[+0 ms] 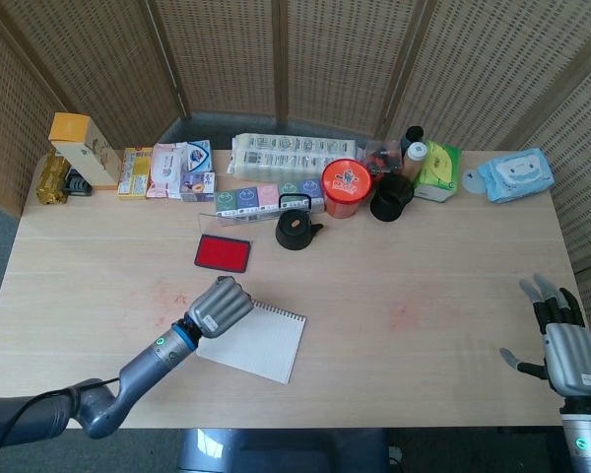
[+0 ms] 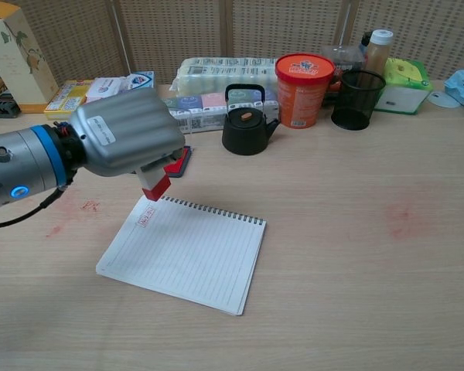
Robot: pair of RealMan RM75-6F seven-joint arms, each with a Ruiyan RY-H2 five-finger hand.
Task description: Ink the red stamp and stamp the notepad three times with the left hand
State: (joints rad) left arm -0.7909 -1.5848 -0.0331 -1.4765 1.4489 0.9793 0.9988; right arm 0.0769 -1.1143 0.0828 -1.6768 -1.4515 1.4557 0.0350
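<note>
Black kettle [image 2: 245, 121] beside an orange tub [image 2: 304, 90] and black mesh cup [image 2: 358, 99], packaged goods [image 1: 293, 154] ranged along the back, blue wipes pack [image 1: 515, 174] laid at the far corner.

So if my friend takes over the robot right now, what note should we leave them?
Left hand: grips the small red stamp, lifted just above the top-left corner of the white spiral-bound notepad.
Right hand: holds nothing, fingers apart, at the table's right edge.
Red ink pad in its black tray: open on the table behind the notepad.
Done: one faint red print shows near the notepad's top-left corner.
Left: no other prints show on the page, so two more seem needed; re-ink if they come out pale.
</note>
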